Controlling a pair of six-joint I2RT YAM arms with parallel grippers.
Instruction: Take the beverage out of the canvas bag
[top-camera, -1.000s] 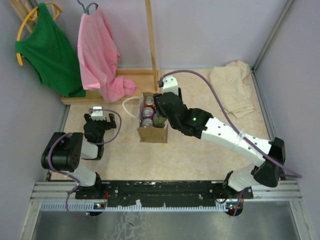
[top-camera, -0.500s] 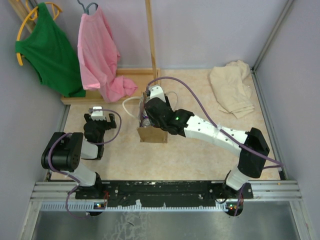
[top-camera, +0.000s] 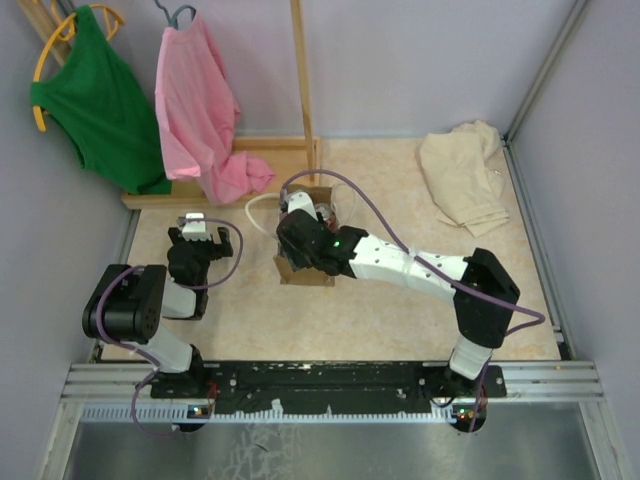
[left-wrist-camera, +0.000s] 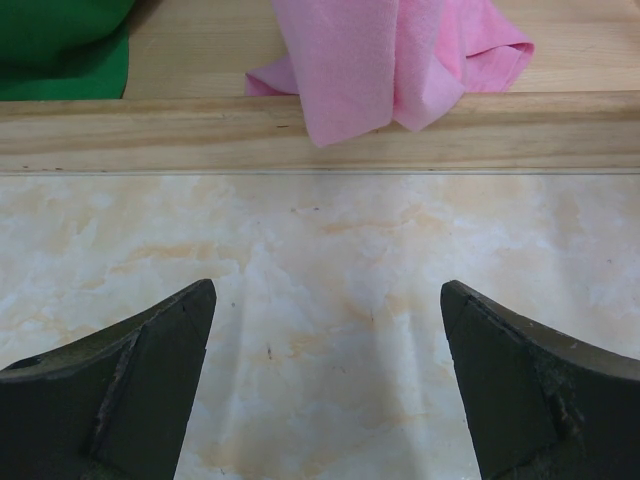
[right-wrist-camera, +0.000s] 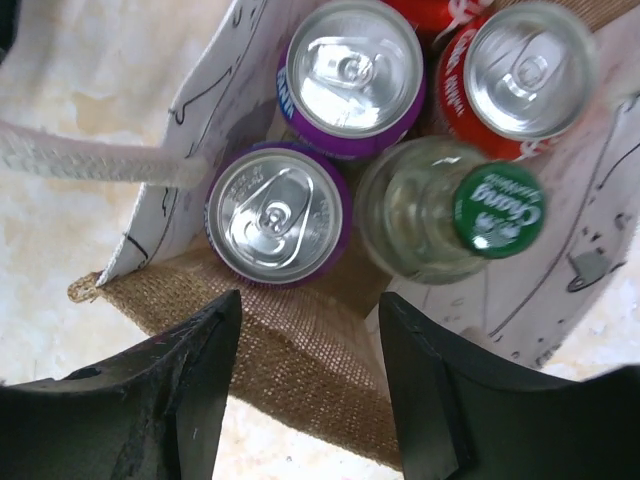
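The tan-brown canvas bag (top-camera: 305, 270) stands mid-table, and my right gripper (top-camera: 298, 235) hovers over it. In the right wrist view the bag (right-wrist-camera: 290, 350) holds several beverages: two purple cans (right-wrist-camera: 278, 215) (right-wrist-camera: 350, 75), two red cans (right-wrist-camera: 520, 75) and a clear glass bottle with a green cap (right-wrist-camera: 498, 210). The right gripper (right-wrist-camera: 310, 400) is open above the bag's near burlap wall, just short of the nearer purple can, with nothing between its fingers. My left gripper (top-camera: 193, 222) rests to the bag's left, open over bare table (left-wrist-camera: 325, 390).
A white loop handle (right-wrist-camera: 90, 160) lies out over the bag's left side. A wooden rack base (top-camera: 260, 160) with a pink garment (top-camera: 205, 110) and a green garment (top-camera: 95, 95) stands at the back left. A cream cloth heap (top-camera: 465, 175) lies back right.
The right arm has swung left across the bag, its wrist going from the bag's right side to over its left front. The left arm has not moved.
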